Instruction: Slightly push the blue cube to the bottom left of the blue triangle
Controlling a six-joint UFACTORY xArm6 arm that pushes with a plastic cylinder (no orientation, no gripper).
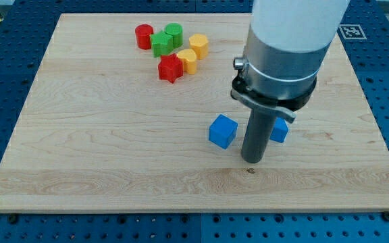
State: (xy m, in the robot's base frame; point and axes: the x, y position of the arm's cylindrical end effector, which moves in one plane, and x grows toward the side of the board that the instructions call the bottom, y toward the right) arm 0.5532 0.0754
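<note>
The blue cube [222, 131] sits on the wooden board [113, 135] right of centre. A second blue block [279, 131], the blue triangle, lies to the cube's right, partly hidden behind the rod. My tip [251, 161] is on the board between the two, just right of and slightly below the cube, a small gap apart from it.
A cluster at the view's top: a red cylinder [144, 36], a green cylinder [173, 34], a green block [161, 45], a yellow hexagonal block, a yellow block [188, 61] and a red star-shaped block [170, 69]. The arm's large white body [289, 40] hangs over the board's upper right.
</note>
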